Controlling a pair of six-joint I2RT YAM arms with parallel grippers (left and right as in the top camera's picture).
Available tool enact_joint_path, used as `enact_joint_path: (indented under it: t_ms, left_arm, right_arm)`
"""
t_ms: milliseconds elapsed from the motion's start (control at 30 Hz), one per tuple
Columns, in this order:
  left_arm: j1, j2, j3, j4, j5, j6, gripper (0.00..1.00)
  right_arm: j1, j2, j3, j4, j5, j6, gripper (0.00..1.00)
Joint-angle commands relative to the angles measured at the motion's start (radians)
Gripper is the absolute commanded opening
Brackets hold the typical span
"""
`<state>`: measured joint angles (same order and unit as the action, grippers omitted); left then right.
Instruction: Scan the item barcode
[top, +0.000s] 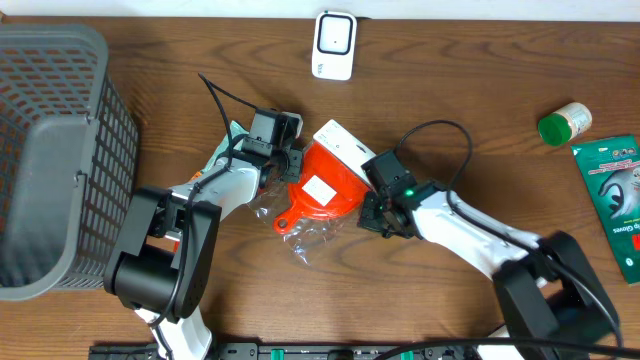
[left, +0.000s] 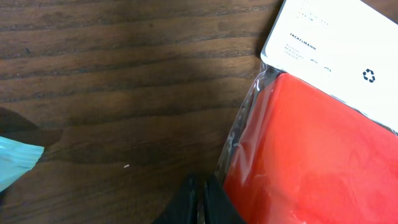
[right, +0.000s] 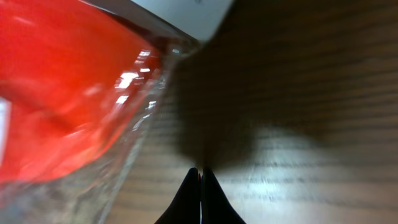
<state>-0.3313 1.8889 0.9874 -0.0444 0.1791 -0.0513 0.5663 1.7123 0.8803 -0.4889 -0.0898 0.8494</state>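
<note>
**At tabletop (top: 450, 60) centre: red packaged item (top: 322, 187) between arms**

Item lies flat on tabletop. Left gripper (left: 200, 198) jaws closed at its film edge; right gripper (right: 200, 190) jaws closed just beside it, holding nothing.

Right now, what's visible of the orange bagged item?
The orange item looks like moulded plastic with a small tab, sealed in a crinkly clear bag with a white header card and a white sticker facing up. It lies flat on the table between the left tool and right tool, both shut at its edges; whether either pinches the bag is unclear.
</note>
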Motion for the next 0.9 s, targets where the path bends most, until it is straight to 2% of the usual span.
enact_joint_path:
  t_ms: [0,467,567,667,867]
  left_arm:
    - [-0.006,0.026,-0.018,-0.034,0.012,0.006,0.08]
    - [-0.006,0.026,-0.018,-0.108,0.025,0.006,0.07]
    - [-0.006,0.026,-0.018,-0.107,0.065,0.007,0.08]
    - [-0.006,0.026,-0.018,-0.108,0.073,0.006,0.08]
    - [-0.006,0.026,-0.018,-0.109,0.076,0.006,0.07]
  right_arm:
    - [-0.006,0.032,0.0,0.036,-0.054,0.026,0.01]
    - [0.015,0.121,0.0,0.195,-0.103,0.081,0.01]
    - [0.015,0.12,0.0,0.23,-0.103,0.077,0.01]
    - [0.015,0.12,0.0,0.261,-0.113,0.077,0.08]
    - [0.015,0.12,0.0,0.352,-0.129,0.024,0.13]
